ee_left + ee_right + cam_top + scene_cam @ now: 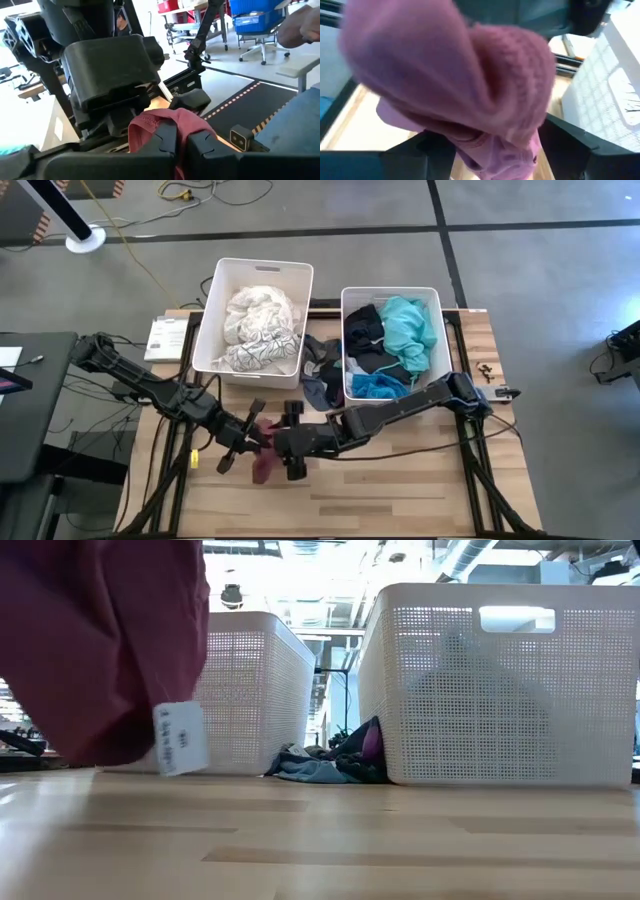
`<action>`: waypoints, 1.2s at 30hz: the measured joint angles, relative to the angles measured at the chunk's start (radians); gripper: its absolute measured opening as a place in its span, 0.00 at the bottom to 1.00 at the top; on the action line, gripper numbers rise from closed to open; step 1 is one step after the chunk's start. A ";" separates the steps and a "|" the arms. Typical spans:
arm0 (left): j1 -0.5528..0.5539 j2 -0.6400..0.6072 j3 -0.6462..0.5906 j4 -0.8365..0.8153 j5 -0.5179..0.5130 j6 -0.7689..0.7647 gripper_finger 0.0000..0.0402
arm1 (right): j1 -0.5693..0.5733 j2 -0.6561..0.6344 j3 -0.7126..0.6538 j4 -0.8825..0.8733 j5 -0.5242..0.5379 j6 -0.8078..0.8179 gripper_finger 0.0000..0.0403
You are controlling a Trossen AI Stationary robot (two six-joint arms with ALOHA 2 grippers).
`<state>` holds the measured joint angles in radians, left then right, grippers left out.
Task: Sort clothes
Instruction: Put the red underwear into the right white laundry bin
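A maroon garment [264, 462] hangs over the middle of the table between my two grippers. It shows with a white label [181, 738] in the low view. My left gripper [256, 442] reaches in from the table's left and is shut on the garment. My right gripper [282, 442] faces it from the right and is open. The bunched cloth [470, 75] lies between its two spread fingers [422, 147]. White and patterned clothes fill the left bin [212, 300]; teal, black and blue ones fill the right bin [346, 350]. My left gripper pinches a bunched fold at the top of the maroon garment [162, 120] between its two fingers. The fingers lie level and come from the table's left. The garment hangs slack below them, clear of the table in the low view. My right gripper has the cloth between its open fingers; whether they touch it I cannot tell.
A small heap of grey, blue and black clothes [320, 375] lies on the table between the two bins. A white leaflet [165, 338] lies at the far left. Bare wood [400, 490] runs along the table's near side.
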<state>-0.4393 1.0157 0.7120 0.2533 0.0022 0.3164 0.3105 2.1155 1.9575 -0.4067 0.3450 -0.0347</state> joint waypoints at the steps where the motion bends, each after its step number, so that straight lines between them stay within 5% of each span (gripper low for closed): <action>1: 0.000 0.000 0.000 0.000 0.004 0.002 0.00 | -0.002 0.000 0.000 0.000 -0.005 0.000 0.66; 4: 0.000 0.000 0.000 -0.001 0.019 0.005 0.00 | -0.006 0.000 0.000 -0.004 -0.008 -0.001 0.53; 11: 0.000 0.000 0.000 -0.002 0.020 0.006 0.00 | -0.005 0.000 0.000 -0.004 -0.070 -0.051 0.05; 18: -0.009 -0.002 0.000 -0.034 -0.026 0.001 0.03 | -0.005 0.000 0.000 -0.063 -0.053 -0.045 0.01; 29: -0.097 -0.064 0.000 -0.214 -0.401 0.039 0.43 | 0.010 -0.052 0.001 -0.243 0.079 -0.018 0.00; 36: -0.103 -0.123 0.000 -0.357 -0.474 -0.060 0.56 | 0.054 -0.162 0.003 -0.329 0.241 -0.015 0.00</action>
<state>-0.5423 0.8928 0.7124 -0.1042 -0.4717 0.2566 0.3646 1.9538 1.9602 -0.7354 0.5864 -0.0502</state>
